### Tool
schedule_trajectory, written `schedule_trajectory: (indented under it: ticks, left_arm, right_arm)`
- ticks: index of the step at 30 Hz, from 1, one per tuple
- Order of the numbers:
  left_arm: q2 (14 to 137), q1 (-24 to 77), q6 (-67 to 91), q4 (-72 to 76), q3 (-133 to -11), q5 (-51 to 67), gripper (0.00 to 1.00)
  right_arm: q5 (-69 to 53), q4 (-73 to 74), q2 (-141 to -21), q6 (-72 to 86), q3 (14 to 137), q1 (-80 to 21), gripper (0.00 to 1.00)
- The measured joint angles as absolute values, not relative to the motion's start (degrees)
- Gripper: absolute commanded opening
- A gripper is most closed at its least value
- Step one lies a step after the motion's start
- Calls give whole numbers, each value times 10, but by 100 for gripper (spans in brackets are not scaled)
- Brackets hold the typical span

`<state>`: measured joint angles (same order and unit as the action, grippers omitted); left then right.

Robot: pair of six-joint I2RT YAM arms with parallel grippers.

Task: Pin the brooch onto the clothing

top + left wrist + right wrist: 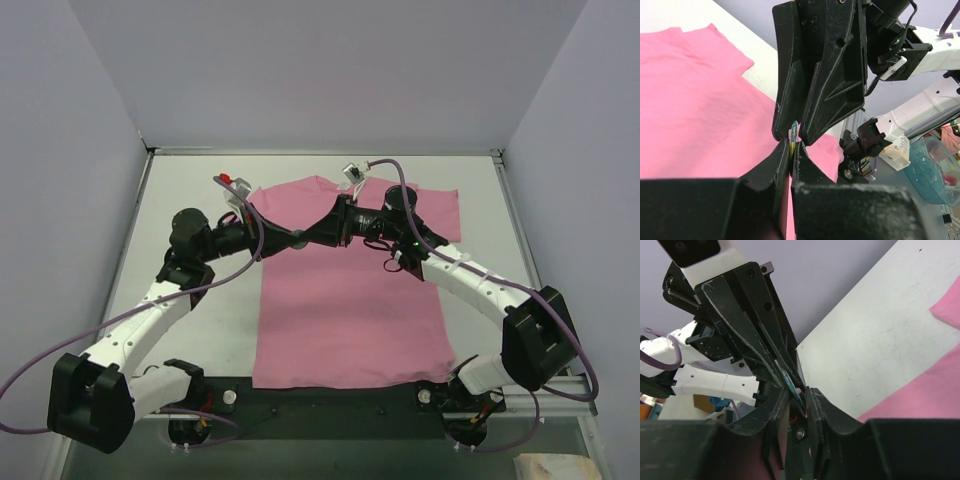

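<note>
The pink clothing (350, 320) lies flat on the white table. Both grippers meet tip to tip above its collar area. My left gripper (296, 237) is shut on the brooch (794, 129), a thin dark disc seen edge-on between its fingertips (792, 146). My right gripper (350, 224) faces it. In the right wrist view the brooch (790, 385) slants across the narrow gap between the right gripper (797, 392) fingers, which stand slightly apart on either side of it. From above, the brooch shows as a small grey disc where the fingertips meet. Pink fabric (695, 100) shows below the jaws.
The white table (200, 300) is walled at the left, back and right. A black strip (330, 395) with the arm bases runs along the near edge. A teal plastic tub (935, 170) sits off the table beyond the right arm.
</note>
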<state>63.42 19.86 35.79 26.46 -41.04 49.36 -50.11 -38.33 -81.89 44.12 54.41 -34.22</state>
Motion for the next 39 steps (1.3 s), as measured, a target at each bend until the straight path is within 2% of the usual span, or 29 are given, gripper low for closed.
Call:
schedule_trajectory:
  ticks: [1,2,3,8,11,12,15,18,24,25,29,39]
  left_arm:
    - [634,198,358,265,-409,495,0]
    - [634,198,358,265,-408,496,0]
    - [634,198,360,265,-408,498,0]
    - [628,197,370,257,-408,498,2]
    - [615,197,358,230,-409,489,20]
    - [609,198,351,216,-410,482,36]
    - [596,201,317,159,-422,453,64]
    - [580,201,280,97,-448,408,75]
    - [536,202,236,22,-480,332,80]
    - [531,203,232,15,-481,323,85]
    - [518,222,208,-23,-489,276,86]
    - [565,390,132,-129,-564,48,86]
  right_arm:
    - [-503,-385,-820,443,544,-342,11]
    - [-505,-388,-820,446,544,-342,2]
    - [-508,-390,-820,447,543,-342,0]
    - [-521,-401,-820,442,541,-342,0]
    - [-521,-398,-820,435,541,-342,0]
    - [-518,-394,-819,433,541,-342,0]
    - [-503,-366,-811,425,541,-345,0]
    - [-472,-319,-795,411,542,-342,0]
    - [-435,-258,-784,393,553,-341,0]
    - [-430,-250,-783,391,555,-341,0]
    - [-411,-215,-783,387,571,-341,0]
    - [-351,-126,-782,383,615,-341,0]
